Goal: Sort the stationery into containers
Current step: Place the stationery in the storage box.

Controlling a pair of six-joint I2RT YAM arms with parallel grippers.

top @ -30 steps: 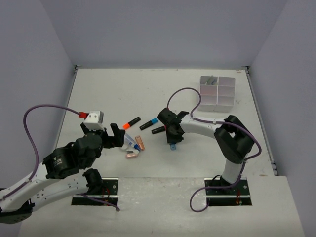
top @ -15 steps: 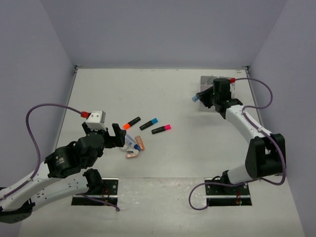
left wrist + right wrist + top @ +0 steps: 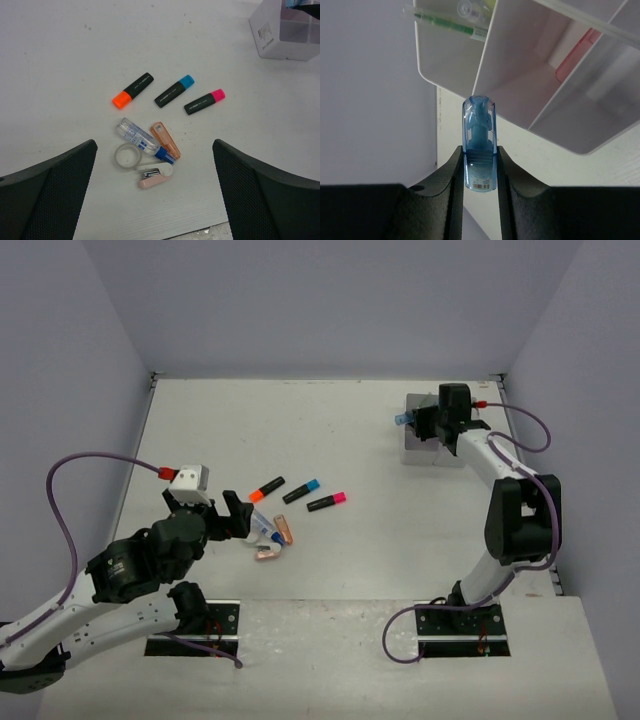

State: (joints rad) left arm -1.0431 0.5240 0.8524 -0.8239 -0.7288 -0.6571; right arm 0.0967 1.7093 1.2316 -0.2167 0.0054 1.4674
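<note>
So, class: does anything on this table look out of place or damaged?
Nothing looks damaged or spilled. It's merely untidy where the clear blue-capped tube lies between tape ring and copper piece, touching both, unlike the three highlighters spaced apart.

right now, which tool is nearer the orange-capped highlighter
Left. The left tool hovers open close to the orange-capped highlighter; the right tool is far off at the white organiser, shut on a blue piece.

White organiser box [image 3: 515,50], translucent blue piece [image 3: 480,145]
</note>
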